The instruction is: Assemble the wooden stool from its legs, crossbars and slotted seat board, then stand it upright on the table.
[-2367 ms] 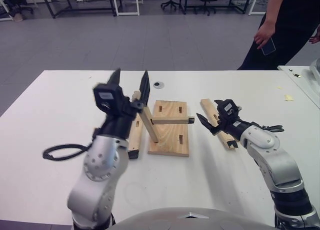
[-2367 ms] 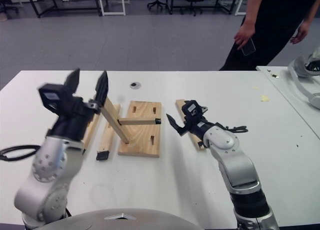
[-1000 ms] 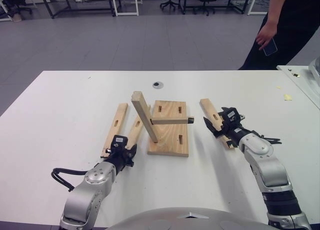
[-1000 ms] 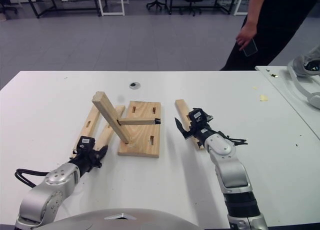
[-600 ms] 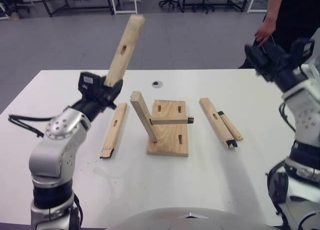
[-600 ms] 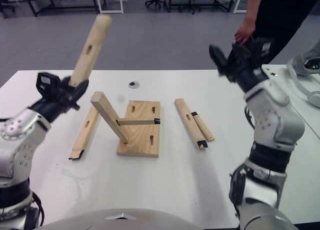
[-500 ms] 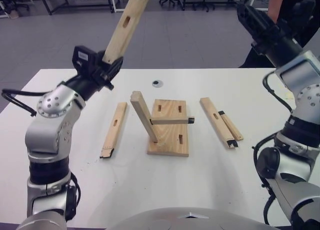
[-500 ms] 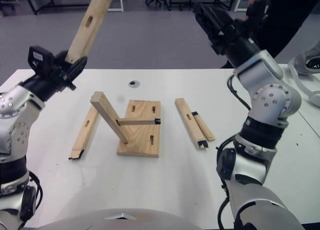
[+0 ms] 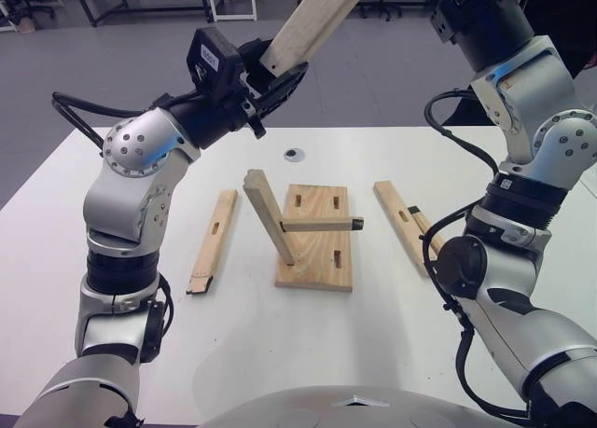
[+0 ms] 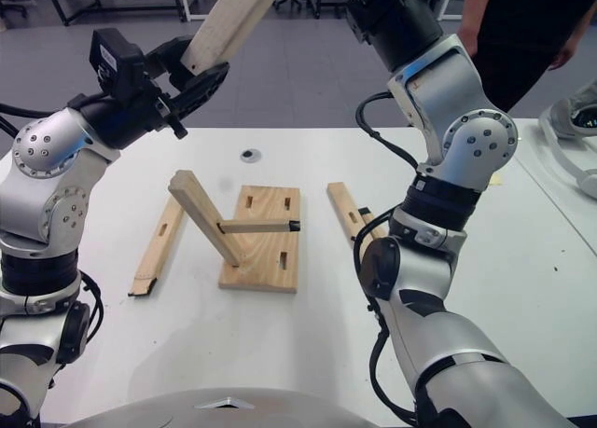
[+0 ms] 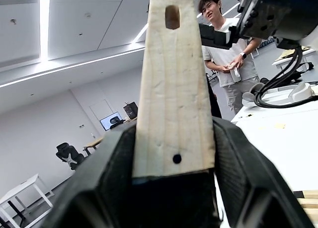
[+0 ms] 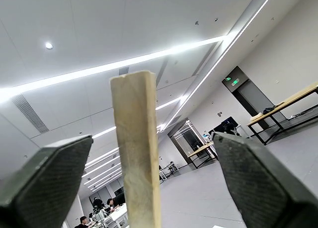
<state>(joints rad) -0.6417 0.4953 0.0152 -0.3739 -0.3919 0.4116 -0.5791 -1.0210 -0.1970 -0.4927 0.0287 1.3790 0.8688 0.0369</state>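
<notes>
My left gripper [image 9: 268,72] is shut on the lower end of a wooden leg [image 9: 312,22], held high over the table's far side and slanting up to the right. In the left wrist view the leg [image 11: 173,84] rises from my left gripper [image 11: 174,156]. My right gripper [image 12: 152,136] is raised at the leg's upper end [image 12: 136,153], open, with a finger on either side and gaps between. On the table lies the slotted seat board [image 9: 322,260], with a tilted leg [image 9: 267,212] standing in it and a crossbar [image 9: 322,225] sticking out level from the leg's side.
Another leg [image 9: 213,240] lies left of the board. Right of the board lie one more leg [image 9: 401,221] and a short crossbar [image 9: 432,239]. A round cable hole [image 9: 296,155] sits at the table's far middle. A second table [image 10: 560,158] stands at the right.
My left gripper took a leg off the table and has swung it up and to the right. My right arm left the pieces on the right and rose to the leg's top end.
</notes>
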